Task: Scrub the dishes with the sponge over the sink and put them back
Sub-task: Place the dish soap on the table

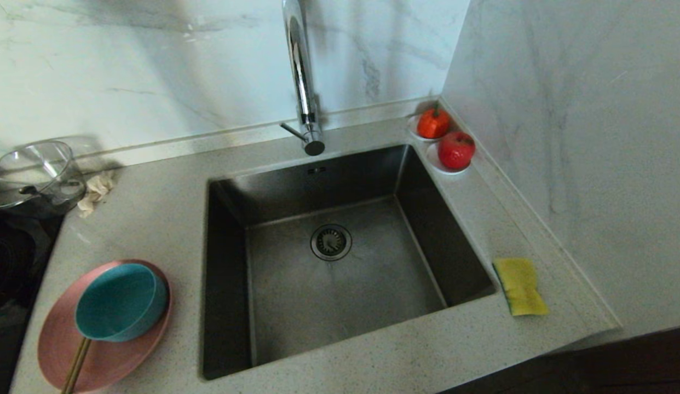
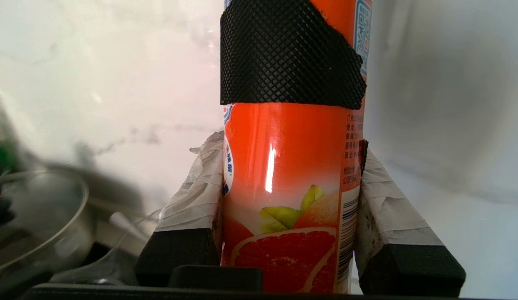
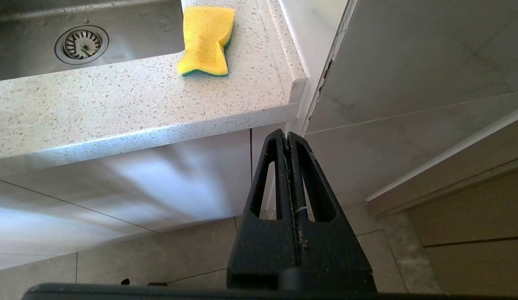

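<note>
Left gripper (image 2: 290, 183) clamps an orange bottle (image 2: 290, 166) at frame centre; right gripper (image 3: 289, 137), fingers pressed together, hangs below the counter (image 3: 138, 100).

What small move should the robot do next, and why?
Probably the right gripper should rise toward the sponge. The sponge lies untouched on the counter beside the sink, the bowl still sits on the pink plate, the right gripper hangs shut below the counter edge, and the left gripper is busy holding an orange bottle.
</note>
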